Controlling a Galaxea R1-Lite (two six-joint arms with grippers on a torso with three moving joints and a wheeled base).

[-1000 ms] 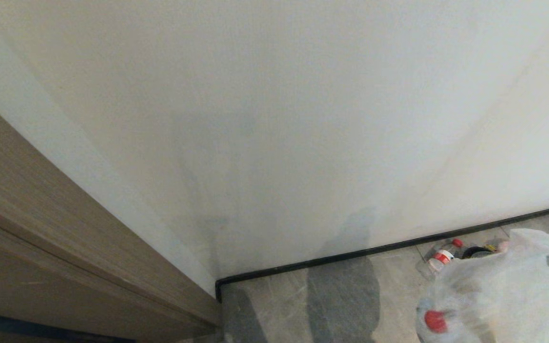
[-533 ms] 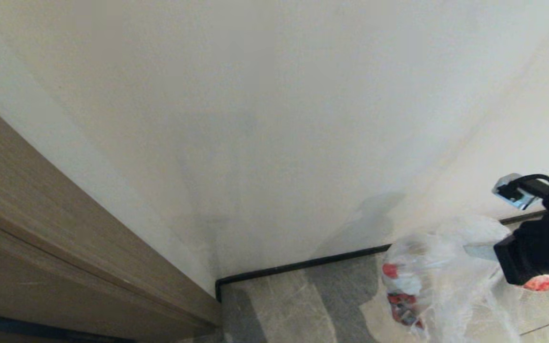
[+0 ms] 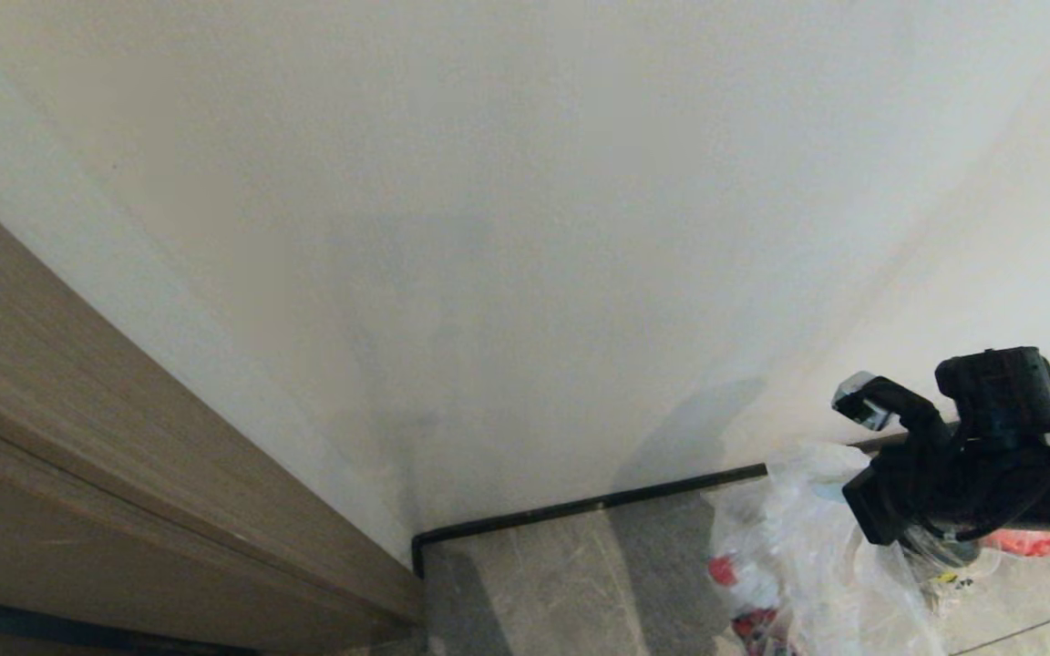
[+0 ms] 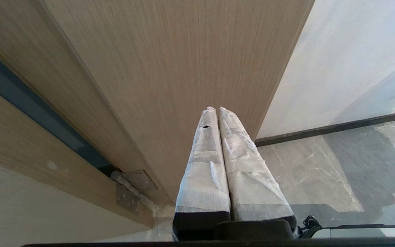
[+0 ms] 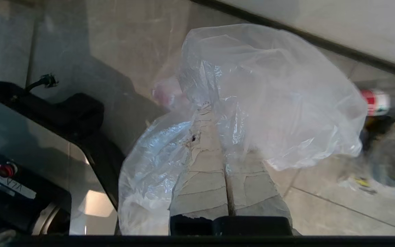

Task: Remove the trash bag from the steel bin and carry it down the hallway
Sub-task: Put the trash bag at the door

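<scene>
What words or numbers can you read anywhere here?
None can be read for sure.
White label on the robot base beside the red button: dark marks, too blurred to read.
Red-and-white bottle on the floor: label too blurred to read.

No text, brand or number can be read. A white label strip beside a red button on the robot's base carries dark characters, too small to make out.
</scene>
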